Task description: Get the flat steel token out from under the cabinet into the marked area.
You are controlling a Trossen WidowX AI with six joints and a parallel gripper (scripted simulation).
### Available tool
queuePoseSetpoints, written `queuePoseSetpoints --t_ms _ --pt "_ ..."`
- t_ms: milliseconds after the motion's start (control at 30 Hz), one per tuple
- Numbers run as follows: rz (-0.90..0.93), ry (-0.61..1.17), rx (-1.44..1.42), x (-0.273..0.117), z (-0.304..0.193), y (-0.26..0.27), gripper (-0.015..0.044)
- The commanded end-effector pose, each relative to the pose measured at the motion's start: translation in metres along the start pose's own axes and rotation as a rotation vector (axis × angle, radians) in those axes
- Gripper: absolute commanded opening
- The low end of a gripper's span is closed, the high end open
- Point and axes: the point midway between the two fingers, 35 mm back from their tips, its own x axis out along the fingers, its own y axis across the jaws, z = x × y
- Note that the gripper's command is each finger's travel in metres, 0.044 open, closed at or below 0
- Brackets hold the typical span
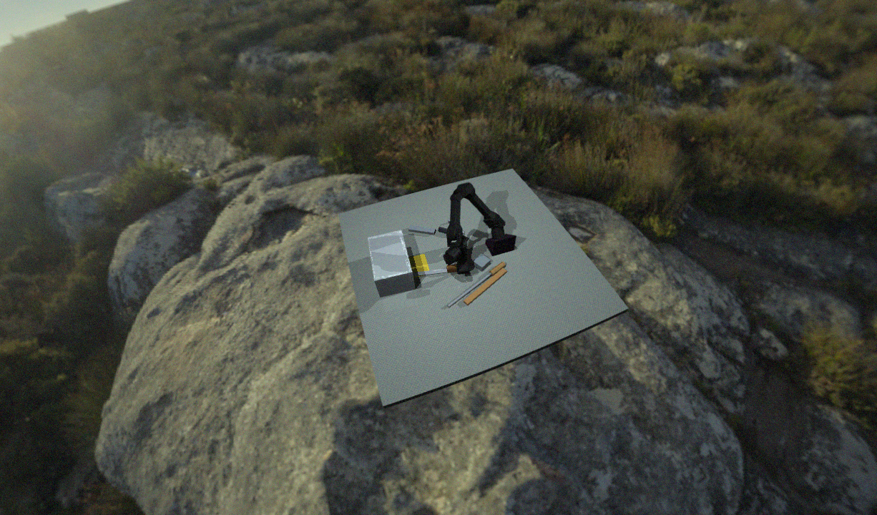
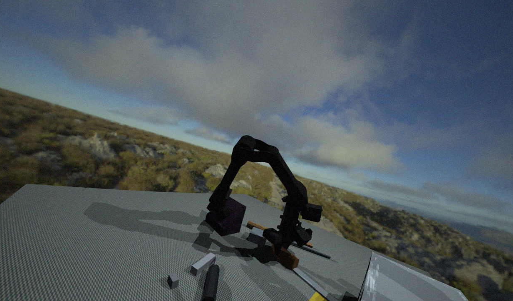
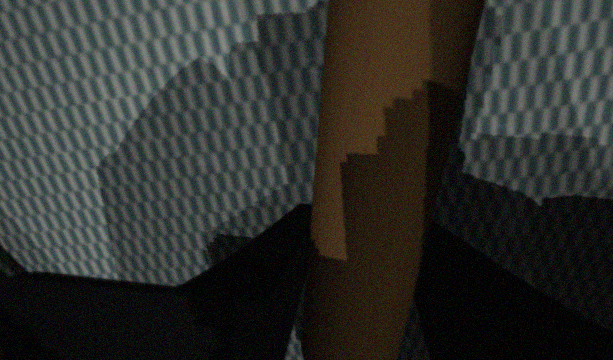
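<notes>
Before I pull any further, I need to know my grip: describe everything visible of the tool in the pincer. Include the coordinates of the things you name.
The tool has a blocky orange-brown handle [image 2: 289, 260] [image 3: 376, 125], wood-like and partly shadowed, and a long, straight, narrow grey blade [image 1: 433, 272] [image 2: 311, 283], metallic-looking. The pincer [image 1: 462, 269] [image 2: 280, 248] [image 3: 359, 222] is shut on the handle. The blade points toward the cabinet [image 1: 390, 256] [image 2: 408, 280], passing by the yellow area [image 1: 420, 262] [image 2: 317, 297]. I can't make out its tip.

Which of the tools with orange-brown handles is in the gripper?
The flat-bladed tool, its handle between the gripper's fingers and its blade pointing to the cabinet; the round-rod one lies ungripped.
</notes>
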Motion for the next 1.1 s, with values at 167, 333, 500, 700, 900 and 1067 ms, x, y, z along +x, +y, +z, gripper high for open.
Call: queuePoseSetpoints --t_ms 167,333,500,700,900,1067 --pt "0.004 0.002 0.001 0.0 0.015 0.001 0.0" --pt "0.004 0.002 0.001 0.0 0.022 0.001 0.0" --pt "0.003 0.002 0.001 0.0 0.029 0.001 0.0" --pt "0.003 0.002 0.002 -0.001 0.036 0.001 0.0" --pt "0.003 0.001 0.002 -0.001 0.044 0.001 0.0" --pt "0.003 0.001 0.002 -0.001 0.05 0.001 0.0"
